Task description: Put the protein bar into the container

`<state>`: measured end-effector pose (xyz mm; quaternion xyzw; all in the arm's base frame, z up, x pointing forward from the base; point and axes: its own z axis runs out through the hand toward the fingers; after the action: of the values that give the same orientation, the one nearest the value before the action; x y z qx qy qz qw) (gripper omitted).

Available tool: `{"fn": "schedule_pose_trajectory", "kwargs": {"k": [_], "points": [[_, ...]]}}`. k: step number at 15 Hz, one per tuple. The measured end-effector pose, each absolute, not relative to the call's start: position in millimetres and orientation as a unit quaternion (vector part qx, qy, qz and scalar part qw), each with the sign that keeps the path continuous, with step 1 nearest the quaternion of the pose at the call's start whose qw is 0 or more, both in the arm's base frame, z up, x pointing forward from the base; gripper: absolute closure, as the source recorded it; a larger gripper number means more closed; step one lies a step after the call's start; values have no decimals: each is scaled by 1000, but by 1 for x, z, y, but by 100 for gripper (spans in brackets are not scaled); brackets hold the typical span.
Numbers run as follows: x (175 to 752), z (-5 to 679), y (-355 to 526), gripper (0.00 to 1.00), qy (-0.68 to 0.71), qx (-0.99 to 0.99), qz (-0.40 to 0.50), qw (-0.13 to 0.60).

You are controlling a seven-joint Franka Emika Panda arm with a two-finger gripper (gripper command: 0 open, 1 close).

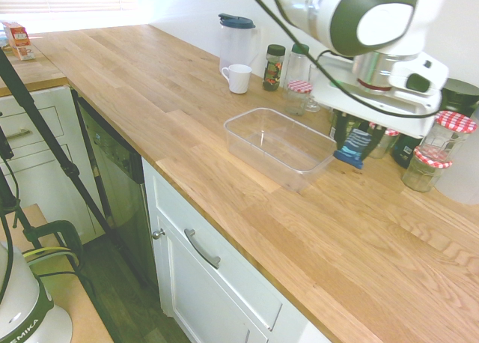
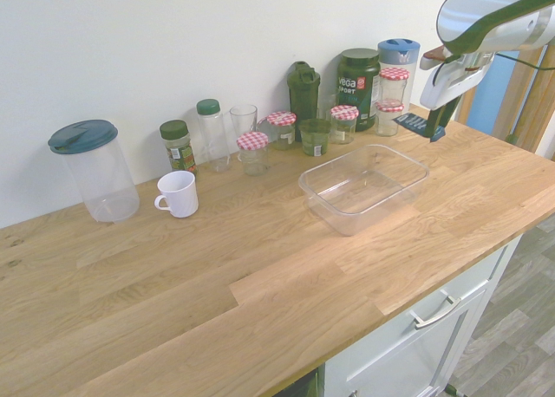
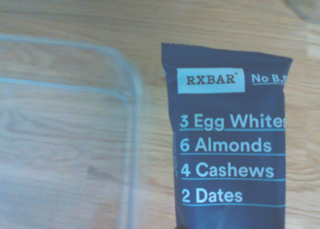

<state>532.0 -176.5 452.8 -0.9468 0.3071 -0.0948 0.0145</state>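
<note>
Tool: the tool [image 2: 434, 120] is clamped on the protein bar [image 1: 354, 144], which hangs clear of the table [image 2: 260, 276], just beside the container's [image 2: 364, 187] end wall.
Step in hand: carry to the tub; in my judgement the bar is not yet over the opening.
Doing it well: shift sideways until the bar clears the rim, lower, then release; the light tub may slide if nudged.
Table: pale wood, with jars [image 2: 343, 123], a mug [image 2: 178, 193] and a pitcher [image 2: 93, 170] along the wall.
Room: kitchen, white cabinets below.
</note>
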Motion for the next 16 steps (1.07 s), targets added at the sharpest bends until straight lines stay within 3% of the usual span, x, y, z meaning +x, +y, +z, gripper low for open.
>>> {"fn": "schedule_pose_trajectory", "kwargs": {"k": [4,9,10,16], "points": [[507,411,-120,100,290,-953,-91,3],[513,409,-96,100,292,-951,-99,4],[517,409,-90,0,296,-950,-99,4],[544,412,-63,0,302,-948,-98,-1]]}}
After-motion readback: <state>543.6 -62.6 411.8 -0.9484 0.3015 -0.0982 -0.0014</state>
